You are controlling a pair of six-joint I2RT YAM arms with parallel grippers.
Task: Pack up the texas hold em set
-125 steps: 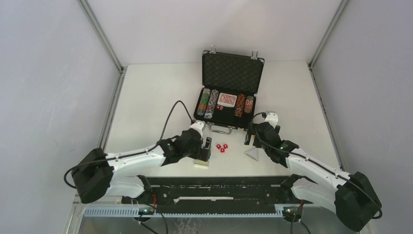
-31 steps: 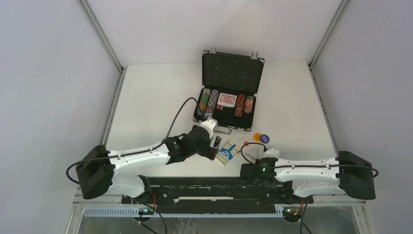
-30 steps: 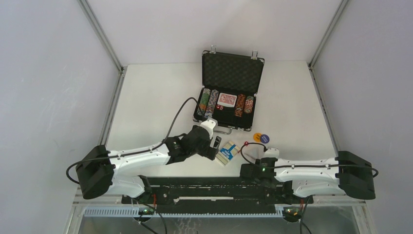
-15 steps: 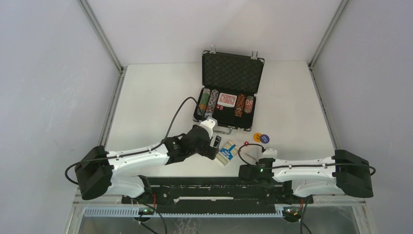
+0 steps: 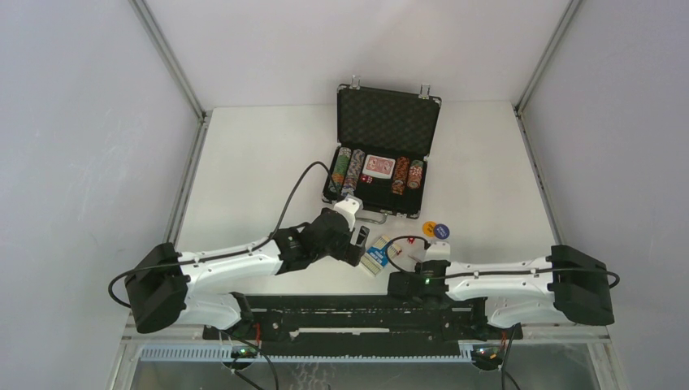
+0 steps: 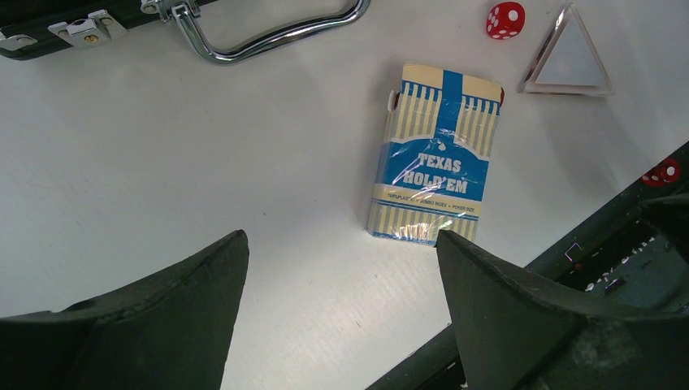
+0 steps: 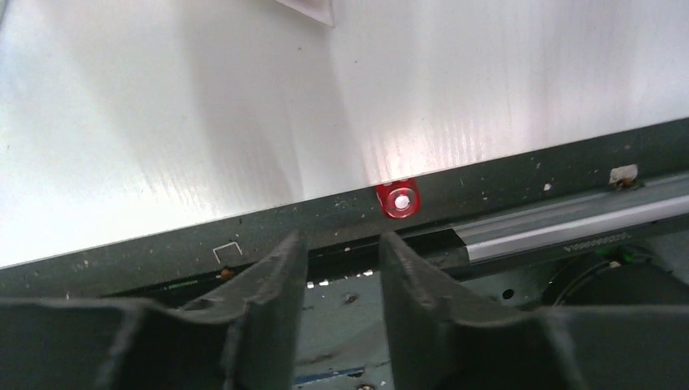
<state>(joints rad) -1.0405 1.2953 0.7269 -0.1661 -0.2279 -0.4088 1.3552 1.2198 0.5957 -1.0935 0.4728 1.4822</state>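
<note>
The left pincer [image 6: 341,248] hangs over the tabletop [image 6: 162,162], fingers spread wide and holding nothing. The blue card box [image 6: 431,154] lies flat just ahead of it, close by one fingertip, with the open briefcase [image 5: 388,122] farther ahead. The right pincer [image 7: 341,253] is nearly pressed together, leaving a narrow empty gap. A red die [image 7: 398,200] sits just beyond its tips on the dark rail [image 7: 528,175].
</note>
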